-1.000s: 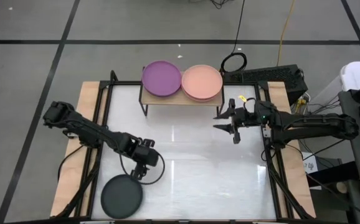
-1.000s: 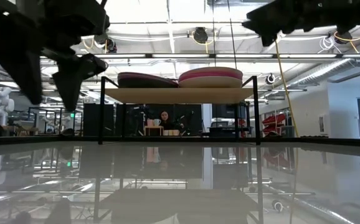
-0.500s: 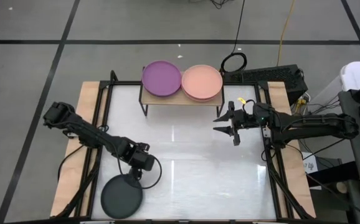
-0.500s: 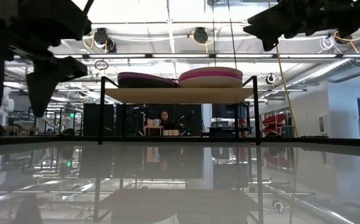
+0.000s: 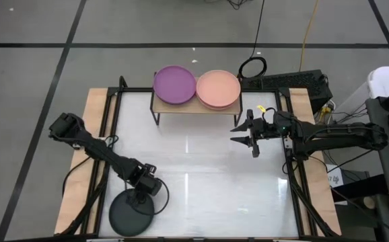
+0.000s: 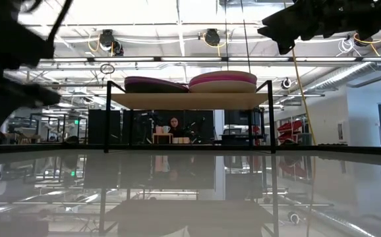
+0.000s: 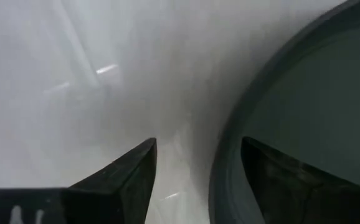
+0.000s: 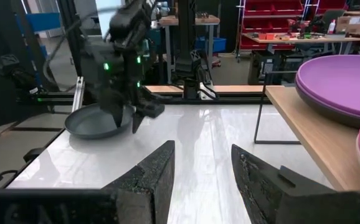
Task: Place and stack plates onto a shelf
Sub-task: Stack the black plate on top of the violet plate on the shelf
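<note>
A black plate [image 5: 128, 215] lies flat near the table's near-left corner, also seen as black plate [image 8: 94, 121]. My left gripper [image 5: 143, 193] points down at the plate's far-right rim [image 7: 222, 168]. It is open, with one finger [image 7: 133, 177] outside the rim and the other finger [image 7: 279, 183] over the plate's inside. The shelf [image 5: 194, 106] stands at the far edge and carries a purple-topped stack [image 5: 174, 84] and a salmon-topped stack [image 5: 218, 89]. My right gripper [image 5: 247, 134] hovers open, to the right of the shelf and nearer than it.
The shelf's black legs [image 6: 107, 118] stand on the white table top [image 5: 208, 181]. Black frame rails [image 5: 111, 134] run along the table's left and right sides. A coiled cable [image 5: 252, 67] and equipment lie beyond the far-right corner. A person [image 6: 175, 124] sits far behind the shelf.
My left gripper has moved toward the table's near-left corner and down, until its fingers stand astride the black plate's rim. The plate and my right gripper have stayed where they were.
</note>
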Robot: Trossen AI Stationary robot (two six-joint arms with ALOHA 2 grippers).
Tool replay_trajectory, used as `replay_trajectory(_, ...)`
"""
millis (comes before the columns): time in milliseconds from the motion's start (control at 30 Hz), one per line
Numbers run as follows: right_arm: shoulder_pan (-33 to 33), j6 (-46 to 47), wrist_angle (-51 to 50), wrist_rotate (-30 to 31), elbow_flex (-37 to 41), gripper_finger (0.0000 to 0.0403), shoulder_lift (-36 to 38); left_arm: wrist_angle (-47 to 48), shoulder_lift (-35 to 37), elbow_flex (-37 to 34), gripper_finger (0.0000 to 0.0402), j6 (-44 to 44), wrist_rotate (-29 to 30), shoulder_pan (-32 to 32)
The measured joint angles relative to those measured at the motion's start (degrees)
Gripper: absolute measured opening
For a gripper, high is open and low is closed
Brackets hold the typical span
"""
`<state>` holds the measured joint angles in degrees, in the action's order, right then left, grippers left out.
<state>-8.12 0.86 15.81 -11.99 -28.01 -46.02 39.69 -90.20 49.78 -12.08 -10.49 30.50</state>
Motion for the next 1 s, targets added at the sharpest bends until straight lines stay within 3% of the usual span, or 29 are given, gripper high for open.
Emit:
replay_trajectory(200, 0.0, 1.1, -0.2, 0.0, 0.0, 0.0139, 0.0, -2.9, -3.3, -1.5, 0.0211, -0.1, -1.4, -0.1)
replay_trajectory(367, 0.0, 1.7, -0.2, 0.0, 0.0, 0.0139, 0.0, -2.6, -3.4, -1.6, 0.0093, 3.5, -1.9, -2.0)
replay_trajectory(467, 0.0, 1.7, -0.2, 0.0, 0.0, 0.0139, 0.0, -3.4, -3.5, -1.1, 0.0022, 5.6, -8.5, -3.8)
replay_trajectory(567, 0.0, 1.8, -0.4, -0.1, 0.0, 0.0139, 0.0, -0.4, -2.7, 0.7, 0.0011, 7.9, -9.1, -6.5)
replay_trajectory(800, 0.0, 3.0, -0.7, -0.2, 0.0, 0.0139, 0.0, 17.5, 5.8, 14.9, 0.0010, 15.6, 4.8, -15.6)
replay_trajectory(1000, 0.0, 3.0, -0.6, -0.1, 0.0, 0.0139, 0.0, 20.3, 12.1, 28.8, 0.0010, 24.6, 11.9, -29.4)
